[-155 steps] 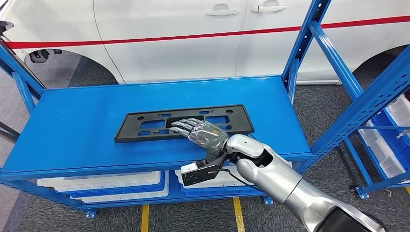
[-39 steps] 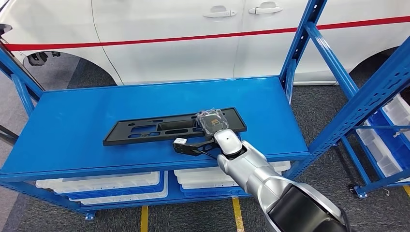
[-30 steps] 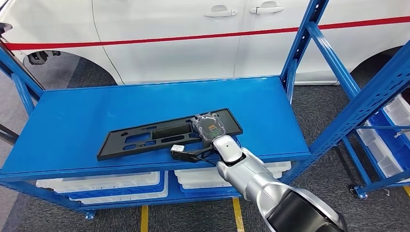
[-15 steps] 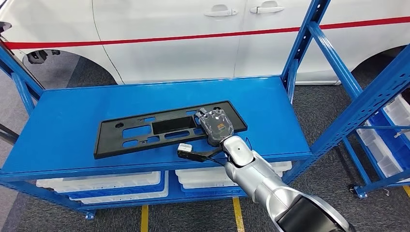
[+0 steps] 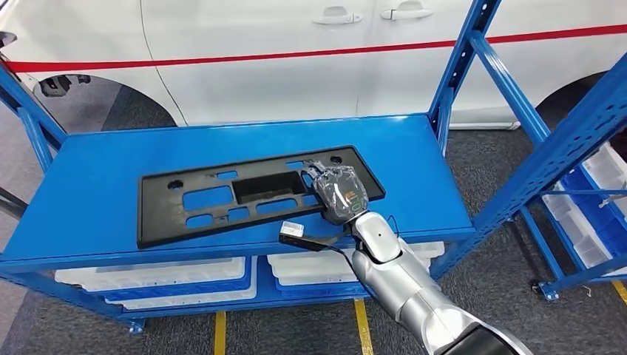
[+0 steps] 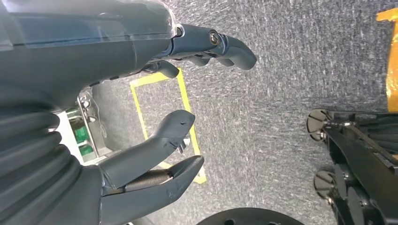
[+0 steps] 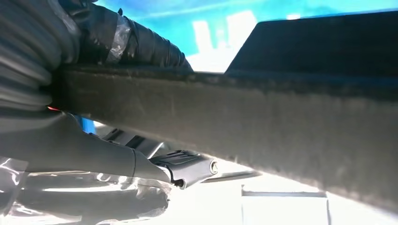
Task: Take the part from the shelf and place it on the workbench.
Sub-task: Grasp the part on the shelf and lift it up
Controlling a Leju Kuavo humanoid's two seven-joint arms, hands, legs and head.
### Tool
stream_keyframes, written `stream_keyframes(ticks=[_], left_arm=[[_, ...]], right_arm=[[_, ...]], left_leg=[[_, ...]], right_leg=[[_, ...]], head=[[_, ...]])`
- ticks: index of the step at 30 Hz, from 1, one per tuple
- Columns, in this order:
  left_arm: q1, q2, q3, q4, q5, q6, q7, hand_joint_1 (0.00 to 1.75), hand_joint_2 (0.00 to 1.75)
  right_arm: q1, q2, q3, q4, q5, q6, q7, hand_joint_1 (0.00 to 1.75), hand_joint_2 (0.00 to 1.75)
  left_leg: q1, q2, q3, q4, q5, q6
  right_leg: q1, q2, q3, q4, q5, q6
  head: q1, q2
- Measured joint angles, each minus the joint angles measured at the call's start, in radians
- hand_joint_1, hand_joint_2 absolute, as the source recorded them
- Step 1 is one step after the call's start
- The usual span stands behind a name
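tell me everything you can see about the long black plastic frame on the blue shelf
The long black plastic frame is a flat, matte rectangular panel with several cut-outs that show blue through them, a solid recessed section near its middle, and small holes along its edges. It sits over the blue metal shelf, lying slantwise, its right end farther back. The right hand grips it near that end; in the right wrist view its dark edge runs between thumb and fingers. Whether it is lifted off the shelf is unclear.

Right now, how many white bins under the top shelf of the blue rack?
3 visible under the shelf: two stacked bins on the left, one on the right, partly hidden by the right arm. More may sit behind them, hidden.
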Motion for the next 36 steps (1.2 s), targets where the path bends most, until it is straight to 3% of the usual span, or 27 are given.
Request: stream_keyframes(ticks=[3,4,6,8,9,10,11,14,16,18,19,21,23,24,25,26,28,30,31,34,35,36], left_arm=[[-0.001,0.0,0.0,0.0,0.0,0.0,0.001,0.0,1.75],[0.0,-0.001,0.0,0.0,-0.001,0.0,0.001,0.0,1.75],[0.0,-0.002,0.0,0.0,-0.001,0.0,0.001,0.0,1.75],[0.0,-0.003,0.0,0.0,-0.001,0.0,0.002,0.0,1.75],[0.0,-0.003,0.0,0.0,-0.001,0.001,0.002,0.0,1.75],[0.001,-0.003,0.0,0.0,-0.002,0.001,0.003,0.0,1.75],[0.001,-0.003,0.0,0.0,-0.003,0.001,0.005,0.0,1.75],[0.0,-0.001,0.0,0.0,-0.006,0.002,0.008,0.0,1.75],[-0.001,0.001,0.0,0.0,-0.005,0.002,0.009,0.0,1.75],[-0.001,0.001,0.0,0.0,-0.005,0.002,0.011,0.0,1.75],[-0.002,0.001,0.001,0.0,-0.004,0.002,0.012,0.0,1.75],[-0.003,0.0,0.001,0.0,-0.004,0.002,0.013,0.0,1.75],[-0.002,-0.001,0.001,0.0,-0.004,0.001,0.014,0.0,1.75],[-0.002,-0.001,0.001,0.0,-0.004,0.001,0.014,0.0,1.75],[-0.002,-0.001,0.001,0.0,-0.004,0.001,0.014,0.0,1.75],[-0.002,-0.001,0.001,0.0,-0.004,0.001,0.014,0.0,1.75],[-0.002,-0.003,0.001,0.0,-0.004,0.001,0.014,0.0,1.75],[-0.002,-0.004,0.001,0.0,-0.004,0.001,0.014,0.0,1.75],[-0.002,-0.004,0.002,0.0,-0.004,0.0,0.014,0.0,1.75],[-0.001,-0.004,0.002,0.0,-0.004,0.0,0.014,0.0,1.75],[0.0,-0.005,0.002,0.0,-0.004,-0.001,0.014,0.0,1.75],[0.001,-0.005,0.002,0.0,-0.004,-0.002,0.014,0.0,1.75]], right_arm=[[0.022,-0.004,-0.002,-0.048,-0.059,0.004,-0.025,1.75,1.75],[0.029,-0.004,-0.002,-0.065,-0.069,0.005,-0.03,1.75,1.75],[0.039,-0.005,-0.001,-0.099,-0.089,0.012,-0.04,1.75,1.75],[0.054,-0.009,-0.001,-0.138,-0.127,0.032,-0.055,1.75,1.75],[0.066,-0.013,0.0,-0.163,-0.153,0.046,-0.064,1.75,1.75],[0.078,-0.018,0.002,-0.191,-0.178,0.062,-0.071,1.75,1.75],[0.089,-0.023,0.004,-0.223,-0.202,0.077,-0.077,1.75,1.75],[0.11,-0.039,0.012,-0.325,-0.263,0.124,-0.09,1.75,1.75],[0.12,-0.049,0.019,-0.394,-0.297,0.155,-0.098,1.75,1.75],[0.129,-0.058,0.027,-0.453,-0.316,0.176,-0.106,1.75,1.75],[0.134,-0.062,0.031,-0.477,-0.321,0.183,-0.109,1.75,1.75],[0.142,-0.076,0.038,-0.519,-0.328,0.193,-0.116,1.75,1.75],[0.151,-0.088,0.048,-0.553,-0.332,0.202,-0.122,1.75,1.75],[0.156,-0.092,0.052,-0.566,-0.333,0.205,-0.124,1.75,1.75],[0.162,-0.097,0.056,-0.577,-0.335,0.206,-0.126,1.75,1.75],[0.166,-0.1,0.058,-0.587,-0.336,0.207,-0.126,1.75,1.75],[0.17,-0.105,0.062,-0.603,-0.338,0.207,-0.126,1.75,1.75],[0.171,-0.107,0.067,-0.62,-0.339,0.207,-0.128,1.75,1.75],[0.171,-0.108,0.069,-0.628,-0.339,0.207,-0.13,1.75,1.75],[0.174,-0.113,0.078,-0.642,-0.34,0.209,-0.136,1.75,1.75],[0.175,-0.113,0.083,-0.646,-0.34,0.213,-0.138,1.75,1.75],[0.176,-0.114,0.088,-0.65,-0.34,0.221,-0.139,1.75,1.75]], left_leg=[[0.001,-0.001,-0.008,0.006,0.002,-0.017],[0.003,-0.001,-0.014,0.015,-0.009,-0.022],[0.006,-0.001,-0.043,0.088,-0.072,-0.031],[0.007,-0.002,-0.088,0.213,-0.148,-0.036],[0.007,-0.002,-0.1,0.258,-0.165,-0.036],[0.007,-0.002,-0.095,0.27,-0.162,-0.035],[0.006,-0.002,-0.071,0.244,-0.141,-0.031],[-0.002,-0.003,0.056,0.044,-0.075,-0.009],[-0.012,-0.003,0.088,-0.024,-0.069,-0.003],[-0.014,-0.003,0.081,-0.035,-0.048,0.002],[-0.012,-0.002,0.076,-0.042,-0.035,0.007],[-0.006,0.002,0.058,-0.053,-0.004,0.019],[-0.007,0.004,0.028,-0.05,0.019,0.024],[-0.006,0.004,0.011,-0.046,0.03,0.023],[-0.006,0.005,-0.007,-0.042,0.039,0.021],[-0.005,0.005,-0.025,-0.035,0.048,0.018],[-0.003,0.005,-0.057,-0.019,0.061,0.011],[-0.005,0.004,-0.079,-0.001,0.07,-0.001],[-0.006,0.003,-0.085,0.005,0.075,-0.007],[-0.003,0.001,-0.095,0.007,0.086,-0.027],[-0.001,0.0,-0.104,0.02,0.065,-0.033],[0.001,-0.001,-0.116,0.051,0.025,-0.038]], right_leg=[[0.004,0.002,-0.007,-0.009,0.003,-0.021],[0.003,0.001,-0.011,-0.012,0.009,-0.03],[0.001,0.0,-0.023,-0.018,0.022,-0.047],[0.006,-0.001,-0.04,-0.018,0.035,-0.054],[0.008,-0.002,-0.049,-0.018,0.041,-0.055],[0.011,-0.002,-0.058,-0.018,0.048,-0.055],[0.013,-0.002,-0.066,-0.017,0.056,-0.054],[0.016,0.0,-0.085,-0.019,0.08,-0.049],[0.013,-0.001,-0.088,-0.024,0.097,-0.038],[0.01,-0.001,-0.088,-0.033,0.113,-0.023],[0.009,-0.001,-0.092,-0.032,0.106,-0.017],[0.009,0.0,-0.111,0.019,0.036,-0.009],[0.006,0.0,-0.141,0.139,-0.065,-0.002],[0.005,0.0,-0.149,0.198,-0.09,0.002],[0.003,-0.001,-0.147,0.236,-0.092,0.005],[0.002,-0.001,-0.129,0.241,-0.074,0.008],[-0.002,-0.001,-0.043,0.153,-0.034,0.009],[0.001,0.0,0.045,0.03,-0.045,0.001],[0.003,0.001,0.066,-0.005,-0.058,-0.006],[0.006,0.0,0.056,-0.023,-0.045,-0.033],[0.005,-0.001,0.046,-0.027,-0.032,-0.044],[0.004,-0.003,0.033,-0.031,-0.019,-0.052]], head=[[0.0,0.0],[0.0,0.0],[0.0,0.0],[0.0,0.0],[0.0,0.0],[0.0,0.0],[0.0,0.0],[0.0,0.0],[0.0,0.0],[0.0,0.0],[0.0,0.0],[0.0,0.0],[0.0,0.0],[0.0,0.0],[0.0,0.0],[0.0,0.0],[0.0,0.0],[0.0,0.0],[0.0,0.0],[0.0,0.0],[0.0,0.0],[-0.001,0.0]])
